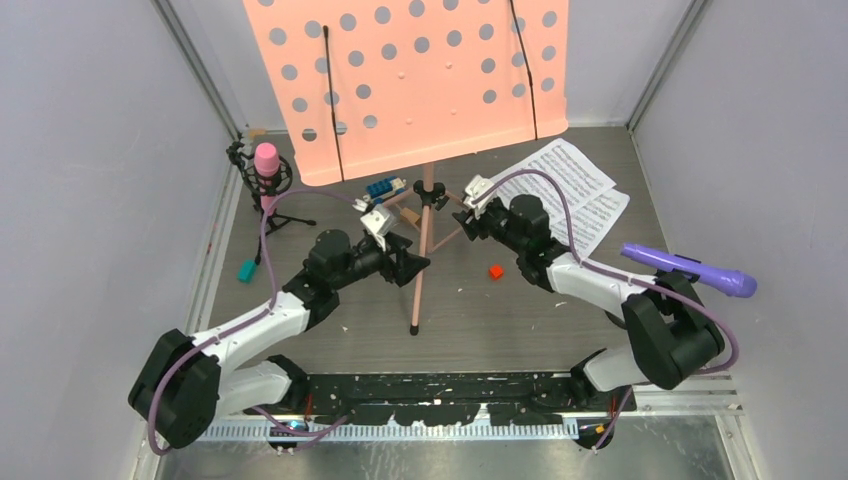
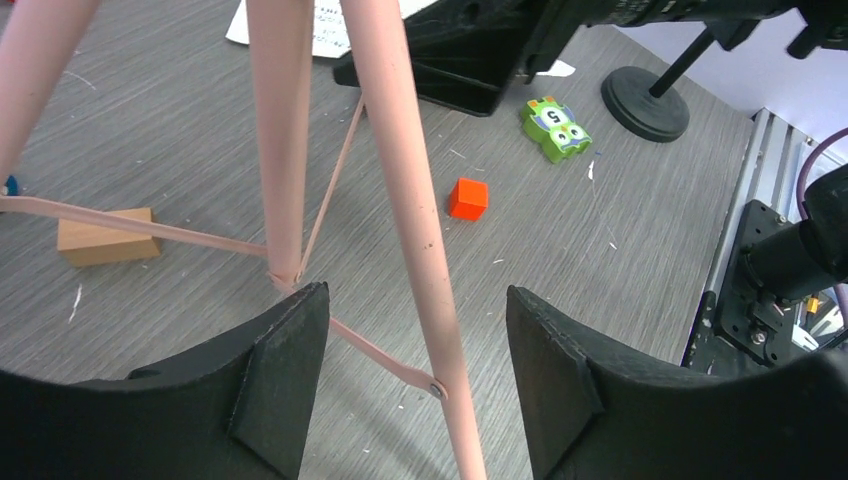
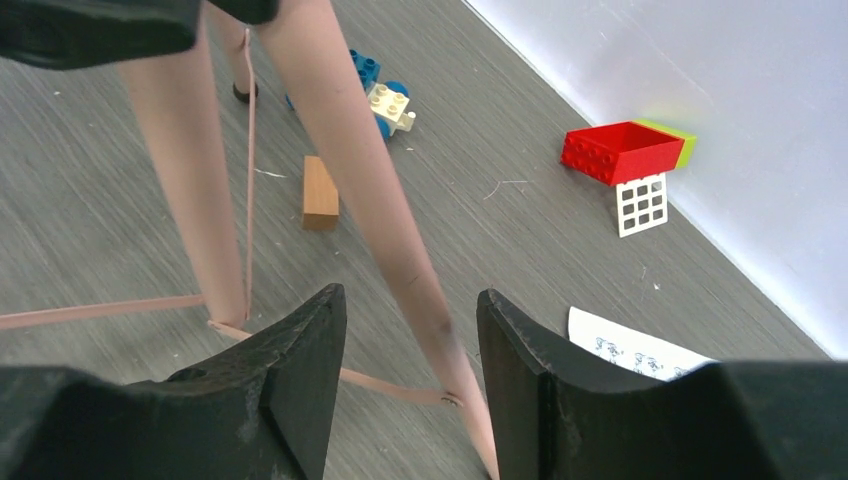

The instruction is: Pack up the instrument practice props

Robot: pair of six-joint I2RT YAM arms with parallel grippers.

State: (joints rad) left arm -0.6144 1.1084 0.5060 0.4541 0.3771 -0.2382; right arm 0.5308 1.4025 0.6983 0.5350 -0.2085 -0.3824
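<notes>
At the near edge of the grey table (image 1: 520,330) the two arms reach inward toward the stand. The left gripper (image 2: 415,295) has its jaws well apart around the nearest of the tripod legs (image 1: 417,300). The pink tube passes between the fingers with a gap on each side, so nothing is gripped. The right gripper (image 3: 410,293), a little farther and to the right, also straddles a pink leg with its jaws parted. The tube runs close to one finger, and I cannot tell whether it touches, but it is not clamped. A red cube (image 1: 495,271) lies on the table just right of the nearest leg, and a teal block (image 1: 246,271) lies near the left wall. At the right, the purple microphone (image 1: 690,268) sits tilted in its black mount (image 2: 645,103) above the right arm's elbow, with a green block (image 2: 555,128) near the mount's round base. Farther off, the sheet-music pages (image 1: 580,190) lie flat to the right of the stand. A wooden block (image 3: 320,193) and a blue toy car (image 1: 385,188) sit by its legs. The pink microphone (image 1: 266,160) stands upright in a second black mount (image 1: 285,215) by the left wall. The pink rack (image 1: 400,70), dotted with round holes, rises at the far end above the legs.
</notes>
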